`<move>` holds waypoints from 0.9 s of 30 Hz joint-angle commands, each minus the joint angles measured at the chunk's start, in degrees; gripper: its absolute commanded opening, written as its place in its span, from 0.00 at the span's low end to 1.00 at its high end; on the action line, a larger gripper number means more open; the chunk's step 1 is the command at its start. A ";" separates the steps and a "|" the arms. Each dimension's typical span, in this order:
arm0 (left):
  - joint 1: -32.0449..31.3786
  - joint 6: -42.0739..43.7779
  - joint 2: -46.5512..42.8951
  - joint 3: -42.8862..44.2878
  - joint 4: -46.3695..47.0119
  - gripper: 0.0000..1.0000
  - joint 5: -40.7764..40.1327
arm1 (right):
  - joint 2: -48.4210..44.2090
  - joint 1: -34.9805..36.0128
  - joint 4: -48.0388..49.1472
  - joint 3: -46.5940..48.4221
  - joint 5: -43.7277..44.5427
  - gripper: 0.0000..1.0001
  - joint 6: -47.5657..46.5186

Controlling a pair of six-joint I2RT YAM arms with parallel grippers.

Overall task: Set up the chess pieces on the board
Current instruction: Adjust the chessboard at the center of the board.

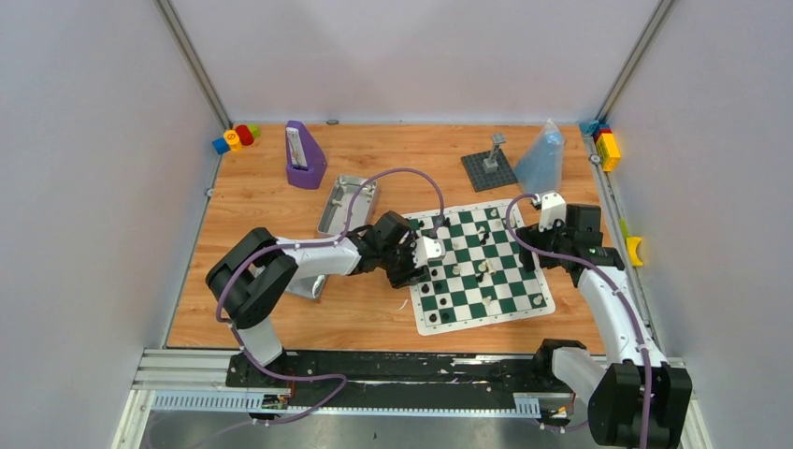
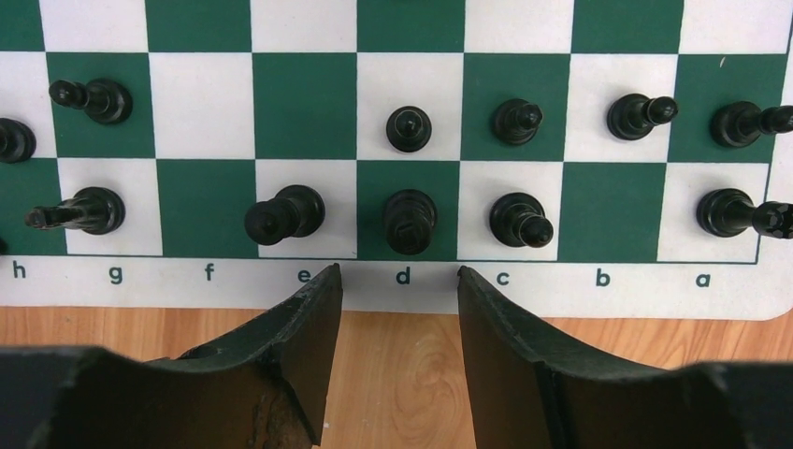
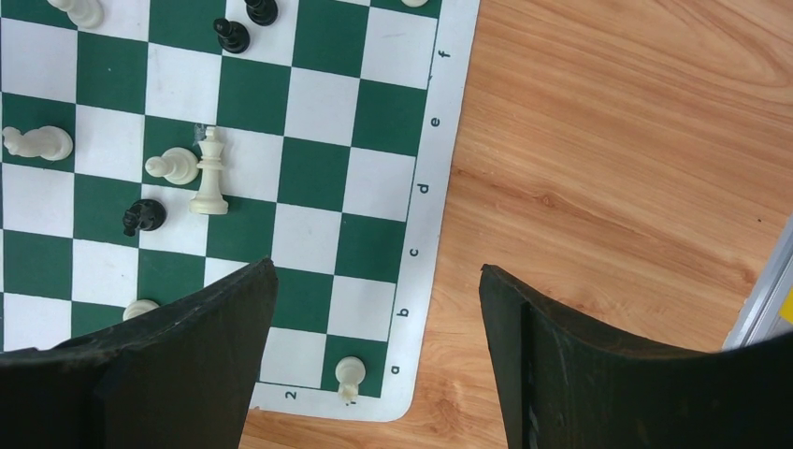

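Left wrist: small black chess pieces

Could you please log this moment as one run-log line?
left jaws: open, empty, at board edge near file d | right jaws: open, empty, over board's edge | black pieces: two rows, gaps | white pieces: scattered

Under the right wrist, a cream piece at eight o'clock sat half-hidden behind a finger; under the left, a black piece at nine o'clock was clipped by the edge.
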 commanded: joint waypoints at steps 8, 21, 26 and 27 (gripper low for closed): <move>-0.39 3.07 2.01 2.19 -5.70 0.52 -0.36 | -1.13 -0.45 0.90 -0.22 -1.39 0.81 -0.78; -0.31 2.82 3.36 9.30 -18.67 0.49 0.53 | -1.54 -0.45 0.37 0.31 -1.31 0.81 -0.76; -0.28 2.82 3.48 10.68 -21.51 0.47 -1.39 | -1.02 -0.46 0.34 0.69 -1.70 0.81 -0.61; -0.30 2.77 3.05 10.73 -21.40 0.47 -1.59 | -0.97 -0.45 0.33 0.74 -1.82 0.81 -0.58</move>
